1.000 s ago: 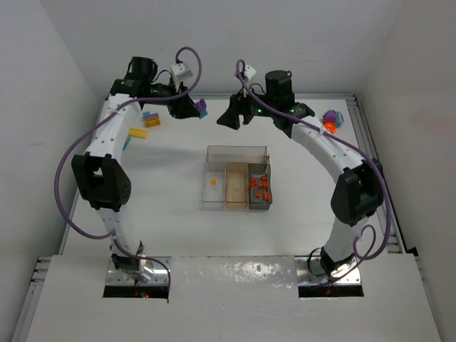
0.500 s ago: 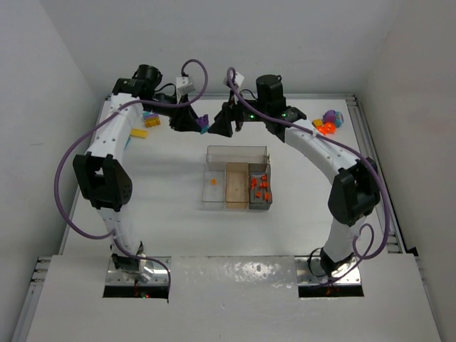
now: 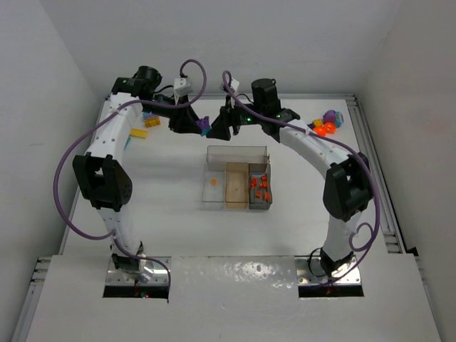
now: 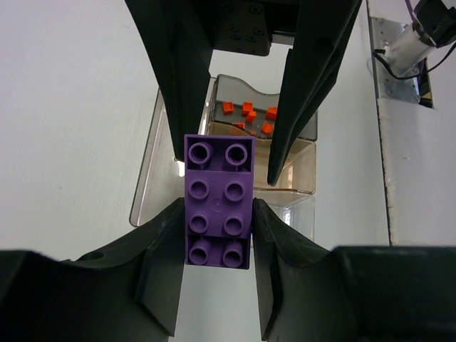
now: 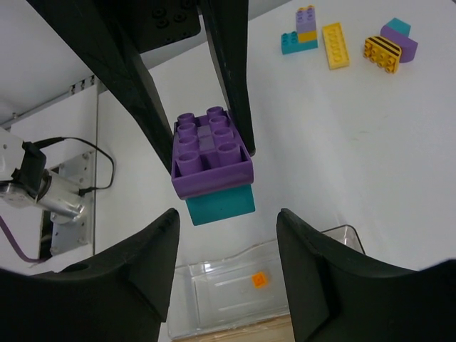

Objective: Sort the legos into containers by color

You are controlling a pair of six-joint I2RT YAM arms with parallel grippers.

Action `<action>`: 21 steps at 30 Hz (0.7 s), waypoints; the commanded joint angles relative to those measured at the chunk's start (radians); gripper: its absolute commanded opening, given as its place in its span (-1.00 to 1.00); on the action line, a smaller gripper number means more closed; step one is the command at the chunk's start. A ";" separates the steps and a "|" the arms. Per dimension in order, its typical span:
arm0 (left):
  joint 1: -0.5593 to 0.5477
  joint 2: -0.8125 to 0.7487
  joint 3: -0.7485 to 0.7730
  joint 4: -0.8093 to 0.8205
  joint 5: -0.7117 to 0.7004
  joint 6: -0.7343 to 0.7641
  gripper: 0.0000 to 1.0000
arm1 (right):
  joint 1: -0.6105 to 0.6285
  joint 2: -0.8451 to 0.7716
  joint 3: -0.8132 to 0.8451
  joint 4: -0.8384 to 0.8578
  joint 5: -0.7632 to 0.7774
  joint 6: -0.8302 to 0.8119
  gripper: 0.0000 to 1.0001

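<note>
My left gripper is shut on a purple brick and holds it in the air behind the tray. The right wrist view shows a teal brick stuck under that purple brick. My right gripper is open, its jaws on either side of the teal end without touching it. From above, the left gripper and the right gripper meet at the purple brick. The tray holds several orange-red bricks in its grey section and one orange piece in the clear section.
Loose bricks lie at the far left and the far right. The right wrist view shows a teal-purple stack, a yellow brick and a yellow-black piece on the table. Metal rails edge the table.
My right gripper has swung left to the left gripper. My left gripper has moved a little right with the purple brick.
</note>
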 commanded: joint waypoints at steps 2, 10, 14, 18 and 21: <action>-0.006 -0.042 0.037 0.006 0.056 0.034 -1.00 | 0.010 0.002 0.009 0.106 -0.031 0.033 0.11; -0.006 -0.045 0.032 0.026 0.070 0.013 -1.00 | 0.018 0.027 0.034 0.117 -0.040 0.047 -0.14; -0.006 -0.047 0.034 0.054 0.082 -0.024 -1.00 | 0.021 0.029 0.035 0.114 -0.052 0.047 -0.29; -0.008 -0.045 0.028 0.057 0.085 -0.029 -1.00 | 0.020 0.026 0.020 0.163 -0.062 0.087 -0.62; -0.008 -0.044 0.011 0.054 0.082 -0.029 -1.00 | 0.021 0.003 -0.027 0.244 -0.047 0.122 -0.95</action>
